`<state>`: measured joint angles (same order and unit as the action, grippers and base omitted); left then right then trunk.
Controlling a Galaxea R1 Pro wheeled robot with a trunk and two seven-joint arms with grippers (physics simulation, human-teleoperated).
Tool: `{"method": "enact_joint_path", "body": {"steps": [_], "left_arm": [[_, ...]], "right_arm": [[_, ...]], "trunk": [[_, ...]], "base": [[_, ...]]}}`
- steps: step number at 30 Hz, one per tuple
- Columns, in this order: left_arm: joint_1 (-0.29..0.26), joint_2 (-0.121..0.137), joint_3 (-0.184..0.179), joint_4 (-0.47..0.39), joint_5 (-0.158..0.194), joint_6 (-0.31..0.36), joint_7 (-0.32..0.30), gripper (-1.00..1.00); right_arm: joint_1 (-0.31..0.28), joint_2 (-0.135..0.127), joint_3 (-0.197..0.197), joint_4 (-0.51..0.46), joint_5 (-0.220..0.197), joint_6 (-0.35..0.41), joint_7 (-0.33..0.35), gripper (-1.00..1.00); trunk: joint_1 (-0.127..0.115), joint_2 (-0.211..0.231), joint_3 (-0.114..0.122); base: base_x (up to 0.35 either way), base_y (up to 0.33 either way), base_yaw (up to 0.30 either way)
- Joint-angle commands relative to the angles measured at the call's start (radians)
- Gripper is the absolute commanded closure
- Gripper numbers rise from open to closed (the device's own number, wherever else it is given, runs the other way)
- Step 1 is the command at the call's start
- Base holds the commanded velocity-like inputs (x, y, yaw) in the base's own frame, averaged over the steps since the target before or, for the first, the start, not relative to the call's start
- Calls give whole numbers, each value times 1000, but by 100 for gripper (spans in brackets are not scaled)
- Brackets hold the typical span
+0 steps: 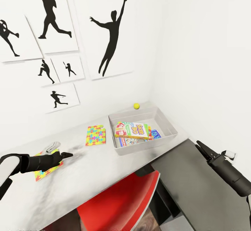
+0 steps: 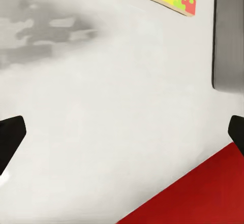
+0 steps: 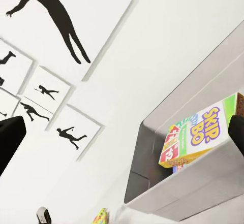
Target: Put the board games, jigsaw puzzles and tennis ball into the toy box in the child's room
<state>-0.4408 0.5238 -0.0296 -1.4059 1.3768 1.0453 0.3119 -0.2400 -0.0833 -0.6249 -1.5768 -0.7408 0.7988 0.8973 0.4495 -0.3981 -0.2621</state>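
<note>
Left gripper hovering with fingers spread wide, bare table just beneath it, likely lining up a pickup; right gripper idling, fingers apart.

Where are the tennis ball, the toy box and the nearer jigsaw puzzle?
tennis ball (image 1: pixel 136 105): head view, its middle.
toy box (image 1: pixel 170 127): head view, its right wall.
jigsaw puzzle (image 1: pixel 95 135): head view, centre of the board beside the box.

Head: I look down over the table.
Left wrist: close above it.
Right wrist: faces the toy box, shared with head.
</note>
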Motion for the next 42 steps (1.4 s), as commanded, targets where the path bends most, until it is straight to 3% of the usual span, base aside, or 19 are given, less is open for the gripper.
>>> {"method": "enact_joint_path", "body": {"steps": [1, 28, 35, 42], "left_arm": [[-1, 1, -1, -1, 10, 1, 10, -100], [8, 2, 21, -1, 10, 1, 10, -100], [8, 2, 22, -1, 9, 1, 10, -100], [9, 6, 43, -1, 10, 2, 10, -100]], "right_arm": [[-1, 0, -1, 0, -2, 5, 2, -100], [-1, 4, 11, -2, 0, 1, -17, -100], [-1, -5, 72, -4, 2, 8, -87, -100], [-1, -9, 94, -4, 3, 12, -129, -100]], "trunk": [[1, -2, 0], [1, -2, 41], [1, -2, 50], [1, -2, 60]], "base": [[-28, 0, 33], [-66, 114, 153], [-18, 78, 202], [-2, 46, 203]]}}
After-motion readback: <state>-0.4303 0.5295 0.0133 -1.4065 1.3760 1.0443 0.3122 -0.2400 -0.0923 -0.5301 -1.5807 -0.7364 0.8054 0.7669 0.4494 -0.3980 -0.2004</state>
